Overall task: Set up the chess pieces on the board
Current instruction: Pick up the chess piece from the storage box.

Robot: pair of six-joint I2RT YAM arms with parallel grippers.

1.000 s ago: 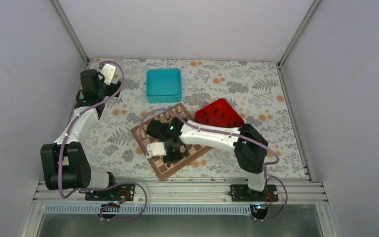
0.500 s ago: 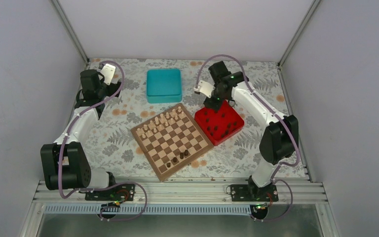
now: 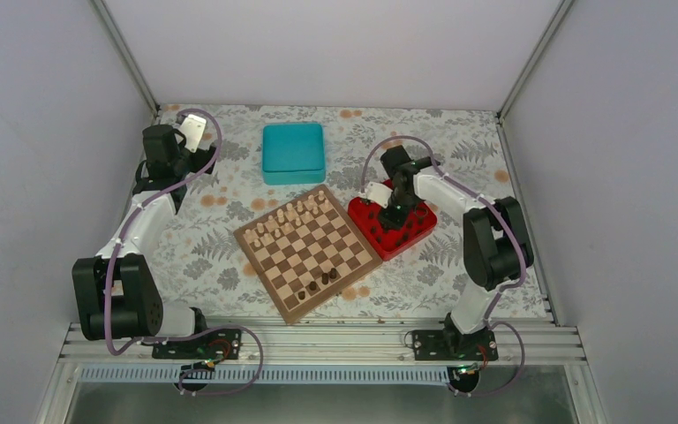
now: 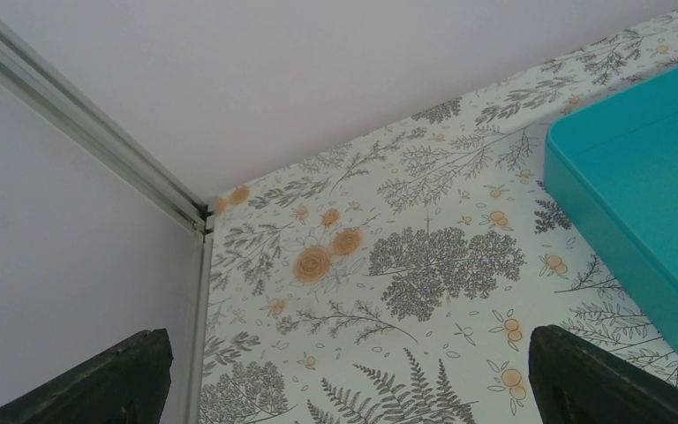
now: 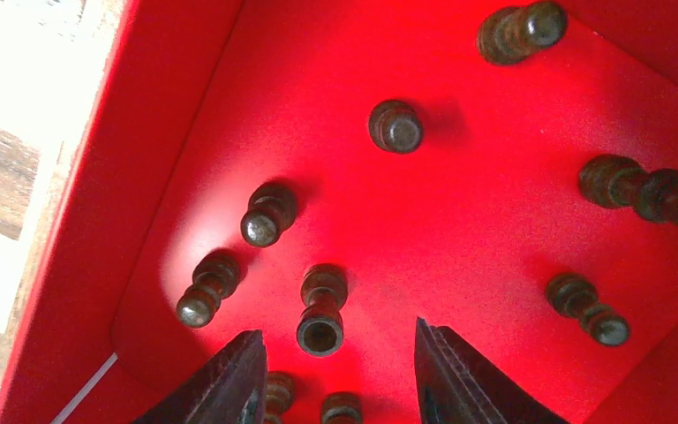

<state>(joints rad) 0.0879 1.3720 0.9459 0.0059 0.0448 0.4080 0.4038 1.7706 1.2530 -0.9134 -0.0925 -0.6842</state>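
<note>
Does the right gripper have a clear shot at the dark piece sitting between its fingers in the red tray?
Probably yes. The right gripper hangs open over the red tray, the piece sits in line between its fingers, and nothing covers it. Two more pieces close by could get nudged.

Teal box (image 4: 636, 203) cut by the left wrist view's right edge, left gripper's fingertips (image 4: 115, 384) mere dark corners, two chess pieces (image 5: 342, 408) clipped at the right wrist view's lower edge — kinds unreadable, red tray (image 3: 417, 233) partly under the right arm (image 3: 446, 190) from above.

Dark chess pieces (image 5: 320, 311) — mostly off board (image 3: 306, 252)
</note>
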